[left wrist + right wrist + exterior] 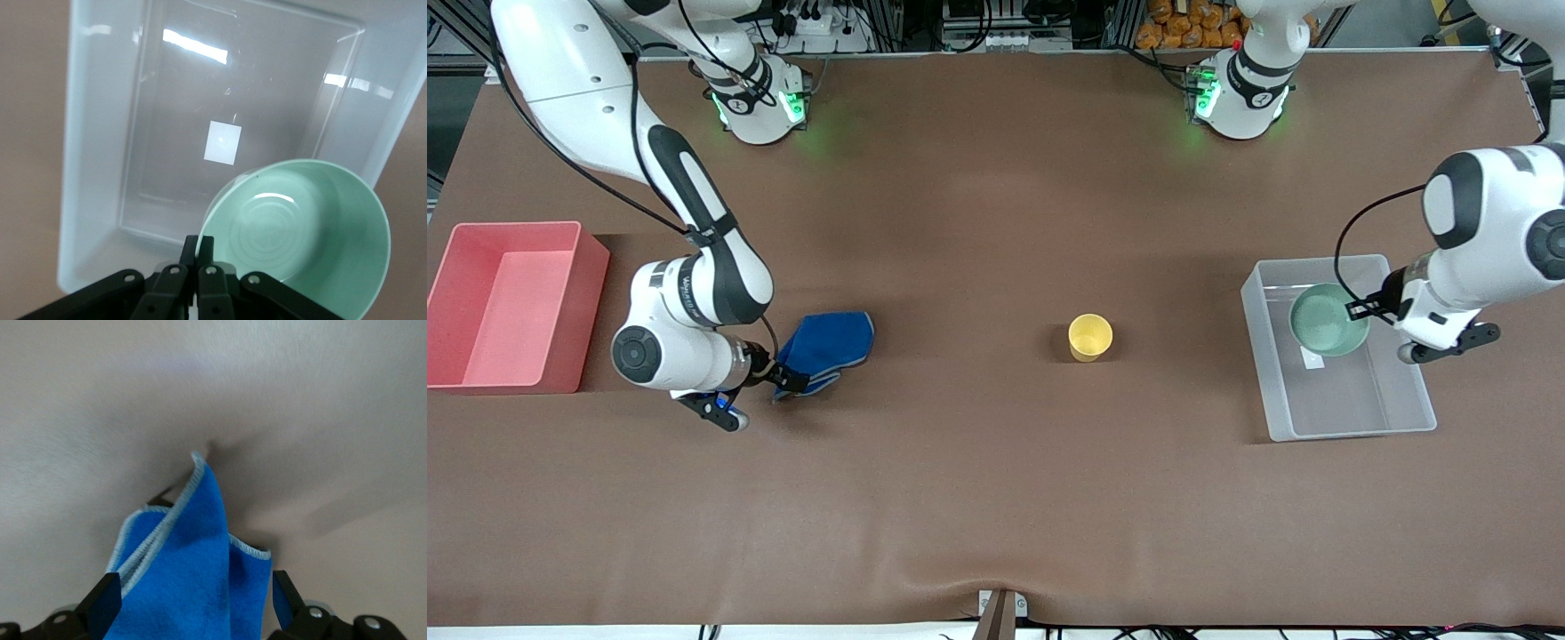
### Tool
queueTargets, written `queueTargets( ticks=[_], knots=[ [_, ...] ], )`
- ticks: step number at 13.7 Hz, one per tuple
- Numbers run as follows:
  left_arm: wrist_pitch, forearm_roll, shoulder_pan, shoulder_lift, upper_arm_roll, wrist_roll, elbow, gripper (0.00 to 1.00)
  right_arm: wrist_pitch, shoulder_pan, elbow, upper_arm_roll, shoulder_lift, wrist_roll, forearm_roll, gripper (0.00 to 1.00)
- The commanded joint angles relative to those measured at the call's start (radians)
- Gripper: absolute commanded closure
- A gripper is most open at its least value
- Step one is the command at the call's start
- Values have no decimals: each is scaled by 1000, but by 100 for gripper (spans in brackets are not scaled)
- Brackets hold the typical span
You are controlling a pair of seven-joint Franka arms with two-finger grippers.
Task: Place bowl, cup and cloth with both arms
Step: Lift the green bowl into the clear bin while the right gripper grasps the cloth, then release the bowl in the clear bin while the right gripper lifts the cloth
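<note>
The pale mint-green bowl (1325, 320) hangs tilted over the clear bin (1256, 356). My left gripper (1366, 308) is shut on its rim, and the left wrist view shows the fingers (198, 250) pinching the rim of the bowl (307, 233) above the bin (93, 167). The yellow cup (1090, 337) stands upright mid-table. The blue cloth (827, 342) lies bunched toward the right arm's end. My right gripper (787, 378) is at the cloth's edge. In the right wrist view, the right gripper (192, 600) is open, jaws wide on either side of the cloth (193, 573).
A pink bin (507, 302) stands at the right arm's end of the table, beside the right arm's wrist. The clear bin has a white label on its floor (222, 142). Brown table surface lies between the cloth, the cup and the bins.
</note>
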Motion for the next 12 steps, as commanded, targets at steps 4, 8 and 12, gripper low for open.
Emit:
queueTargets(
  ticks=[4, 8, 12],
  knots=[
    [182, 47, 4, -37, -3, 25, -170, 100, 20, 35, -75, 2, -47, 16, 156, 0],
    [258, 48, 6, -38, -3, 25, -235, 100, 20, 43, -106, 0, -56, 15, 156, 0],
    [332, 48, 15, -20, -3, 25, -276, 100, 20, 32, -111, 0, -54, -2, 154, 2]
  ],
)
